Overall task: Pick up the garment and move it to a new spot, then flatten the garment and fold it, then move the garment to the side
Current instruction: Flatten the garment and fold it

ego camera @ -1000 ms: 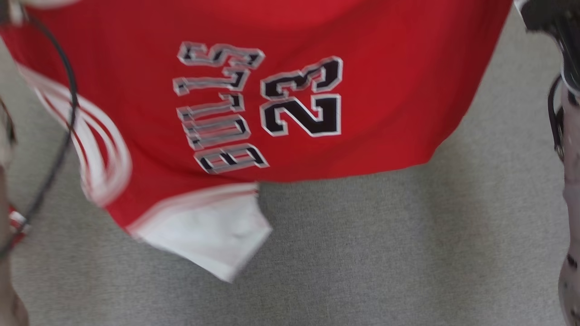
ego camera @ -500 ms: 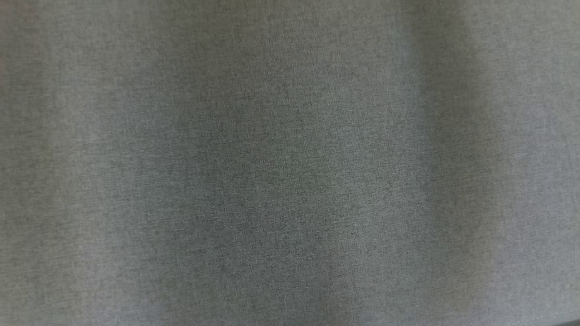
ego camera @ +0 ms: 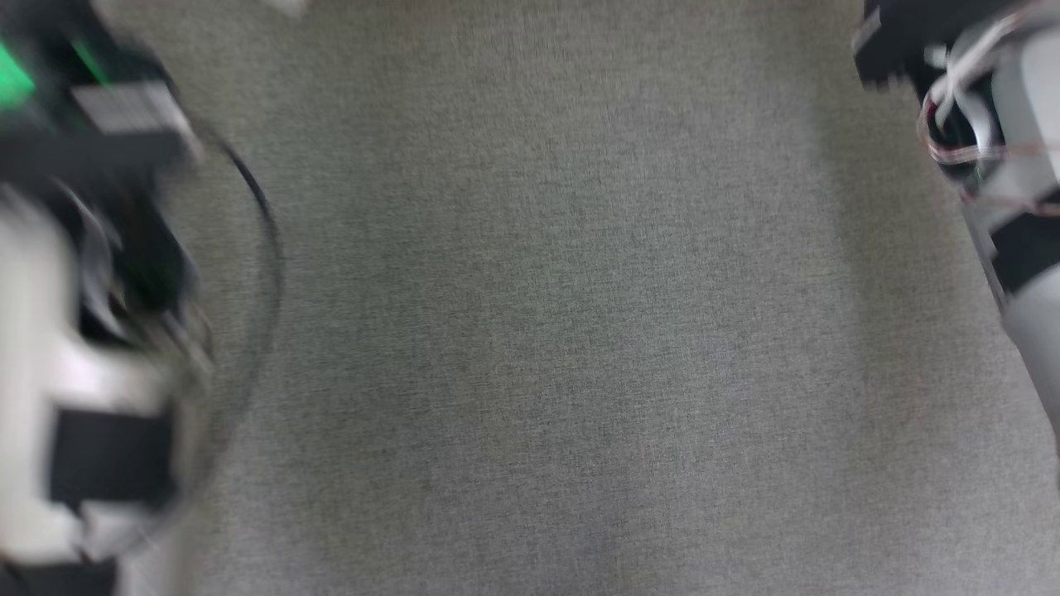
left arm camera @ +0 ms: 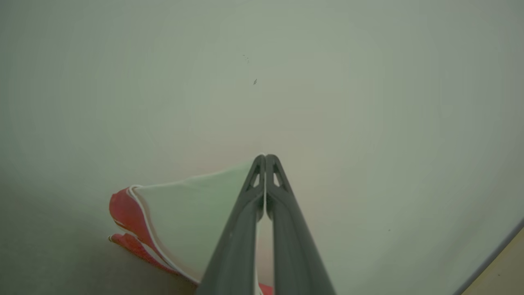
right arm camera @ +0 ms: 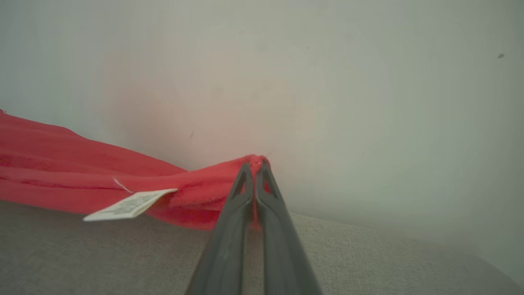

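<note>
Grey fabric surface (ego camera: 546,331) spans the head view, blurred, with the left forearm (ego camera: 83,348) at the left edge, the right forearm (ego camera: 1014,215) at the upper right, and a dark cable (ego camera: 267,223) looping beside the left one. One second ago this view had the red jersey with its 23 spread across the top. Half a second ago it was grey cloth edge to edge. Now it is grey with both forearms at the sides; the whole picture shifted, so the camera moved. Left wrist view: left gripper (left arm camera: 265,157) closed, fingers together, pinching a white panel of the jersey (left arm camera: 180,209) with red trim on its left, pale wall (left arm camera: 307,82) behind. Right wrist view: right gripper (right arm camera: 254,164) clamped on a bunched red edge, cloth trailing left above the grey surface, contact unclear, white label (right arm camera: 131,204) sticking out.
</note>
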{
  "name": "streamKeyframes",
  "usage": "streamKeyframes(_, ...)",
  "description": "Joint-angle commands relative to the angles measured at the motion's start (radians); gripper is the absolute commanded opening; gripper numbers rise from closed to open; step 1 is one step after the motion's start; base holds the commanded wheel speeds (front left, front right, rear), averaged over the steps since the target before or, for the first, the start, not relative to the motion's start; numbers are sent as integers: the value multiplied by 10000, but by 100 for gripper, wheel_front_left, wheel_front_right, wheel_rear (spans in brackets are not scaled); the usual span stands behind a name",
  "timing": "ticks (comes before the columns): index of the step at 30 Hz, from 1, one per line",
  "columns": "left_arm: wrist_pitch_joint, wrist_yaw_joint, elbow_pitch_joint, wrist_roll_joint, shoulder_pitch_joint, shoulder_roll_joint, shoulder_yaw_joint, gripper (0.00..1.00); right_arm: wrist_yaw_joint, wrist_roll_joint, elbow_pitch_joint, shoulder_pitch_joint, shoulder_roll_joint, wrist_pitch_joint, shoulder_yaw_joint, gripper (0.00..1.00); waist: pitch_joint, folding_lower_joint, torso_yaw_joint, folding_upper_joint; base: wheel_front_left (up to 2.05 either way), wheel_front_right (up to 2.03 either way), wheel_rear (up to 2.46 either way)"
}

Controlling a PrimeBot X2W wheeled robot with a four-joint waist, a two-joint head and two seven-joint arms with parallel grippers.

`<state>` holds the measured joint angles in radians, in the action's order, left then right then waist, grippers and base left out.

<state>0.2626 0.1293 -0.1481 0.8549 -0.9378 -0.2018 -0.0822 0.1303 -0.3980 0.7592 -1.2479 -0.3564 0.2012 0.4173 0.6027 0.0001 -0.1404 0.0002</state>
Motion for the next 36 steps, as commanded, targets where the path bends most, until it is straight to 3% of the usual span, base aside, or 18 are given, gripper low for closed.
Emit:
streamKeyframes(1, 32, 13, 330, -65, 902, 426, 209, 0, 5, -334, -18, 443, -350, 35, 167, 0, -395, -1, 279, -2, 0, 0, 0)
streamKeyframes(5, 34, 3, 660, 610, 3180, 1270, 734, 0, 5, -1000, -226, 1777, -720, -225, 496, 0, -1411, -1, 570, -2, 0, 0, 0)
streamKeyframes(10, 26, 3, 255, 1792, 5491, 1464, -121, 0, 5, -2077, -882, 3626, -1070, -1701, 734, 0, -2843, -1, 707, -2, 0, 0, 0)
streamKeyframes(14, -728, 1, 112, 3381, 7009, 1469, -761, 0, 5, -2533, -1393, 4971, -1403, -2963, 615, 0, -3819, -1, 771, -2, 0, 0, 0)
streamKeyframes(18, -1668, 3, 505, 4604, 8126, 1221, -1048, 0, 5, -2760, -1811, 6110, -1550, -3738, 101, 0, -4471, -1, 864, -2, 0, 0, 0)
streamKeyframes(19, -2254, 5, 873, 5454, 8673, 1216, -1184, 0, 5, -2747, -1997, 6541, -1577, -3945, -300, 0, -4664, -1, 912, -2, 0, 0, 0)
streamKeyframes(27, -3523, 5, 2405, 7601, 10295, 1067, -986, 0, 5, -2396, -2886, 8049, -1313, -4822, -1825, 0, -5038, -1, 1023, -2, 0, 0, 0)
streamKeyframes(36, -3908, -25, 3009, 7980, 11412, 757, -969, 0, 5, -1681, -4977, 10391, -698, -6338, -3656, 0, -5156, -1, 1052, -2, 0, 0, 0)
